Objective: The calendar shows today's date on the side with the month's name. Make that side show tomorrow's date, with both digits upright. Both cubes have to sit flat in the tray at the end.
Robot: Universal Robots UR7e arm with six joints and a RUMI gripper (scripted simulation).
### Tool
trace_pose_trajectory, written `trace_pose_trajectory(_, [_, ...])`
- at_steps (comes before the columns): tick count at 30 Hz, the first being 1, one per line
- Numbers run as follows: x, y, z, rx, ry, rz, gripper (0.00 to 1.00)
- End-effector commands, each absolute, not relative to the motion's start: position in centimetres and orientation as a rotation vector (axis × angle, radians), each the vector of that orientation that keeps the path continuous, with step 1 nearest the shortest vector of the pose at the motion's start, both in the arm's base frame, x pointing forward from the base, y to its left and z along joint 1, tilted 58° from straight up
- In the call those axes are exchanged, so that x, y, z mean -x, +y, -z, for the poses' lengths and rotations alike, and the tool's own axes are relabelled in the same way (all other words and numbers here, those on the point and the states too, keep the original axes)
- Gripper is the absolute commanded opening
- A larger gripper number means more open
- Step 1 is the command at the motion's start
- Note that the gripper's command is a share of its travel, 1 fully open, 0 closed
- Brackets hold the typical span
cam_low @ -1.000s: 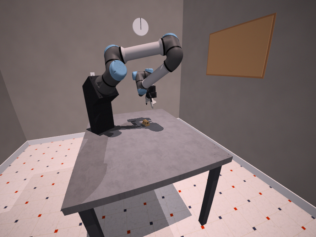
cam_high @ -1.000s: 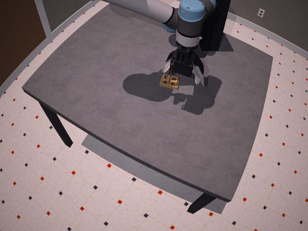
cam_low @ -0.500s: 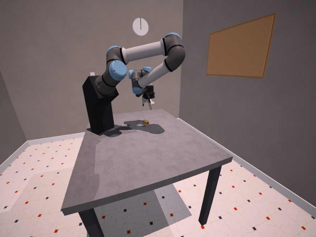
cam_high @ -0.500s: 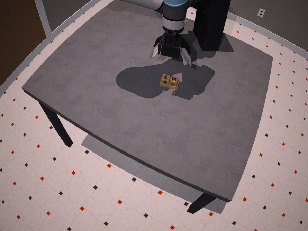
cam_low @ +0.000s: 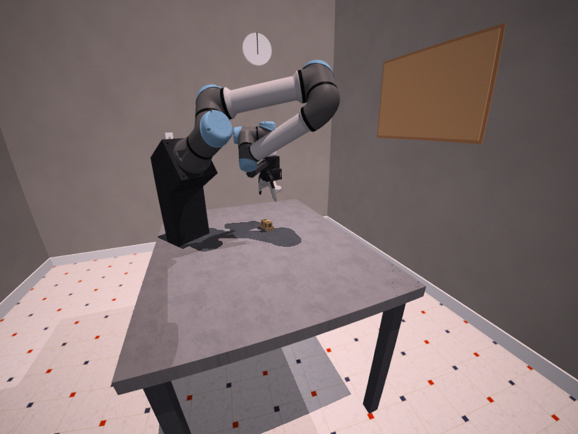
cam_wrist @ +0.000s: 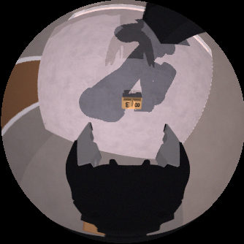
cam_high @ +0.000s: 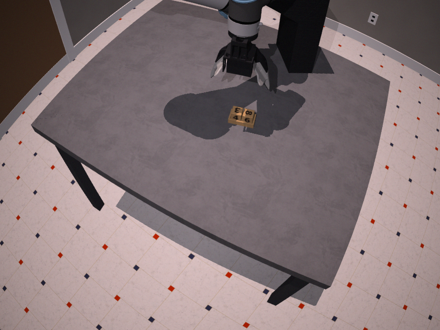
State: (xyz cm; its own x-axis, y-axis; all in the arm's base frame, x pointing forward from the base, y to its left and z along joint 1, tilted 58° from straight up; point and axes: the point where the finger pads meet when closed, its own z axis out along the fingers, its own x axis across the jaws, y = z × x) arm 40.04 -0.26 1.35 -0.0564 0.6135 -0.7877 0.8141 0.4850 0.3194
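The small wooden calendar (cam_high: 242,116) (cam_low: 267,225) (cam_wrist: 131,101) stands near the middle of the grey table (cam_high: 142,149), inside the arm's shadow. Its two cubes sit side by side and flat in the tray, which barely shows beneath them. The left cube (cam_high: 236,114) (cam_wrist: 127,104) has a 3 on top and a 4 on the side facing the top camera. The right cube (cam_high: 249,117) (cam_wrist: 137,104) has an 8 on top and a 6 on that side. The month's name is not readable. My gripper (cam_high: 240,79) (cam_low: 272,193) (cam_wrist: 128,123) is open and empty. It hangs well above the table, behind the calendar on the robot-base side.
The robot's black pedestal (cam_high: 302,35) (cam_low: 179,196) stands at the table's back edge, close behind the gripper. The arm reaches over the back part of the table. The table edges drop to a tiled floor on all sides.
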Motion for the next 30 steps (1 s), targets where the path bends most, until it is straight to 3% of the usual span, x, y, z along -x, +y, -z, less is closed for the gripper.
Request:
trace_pose_trajectory(1, [-39.99, -0.28, -1.4, -1.212, 1.759, 0.258, 1.0])
trace_pose_trajectory(30, [-40.01, -0.26, -1.29, -1.251, 1.729, 0.231, 1.0])
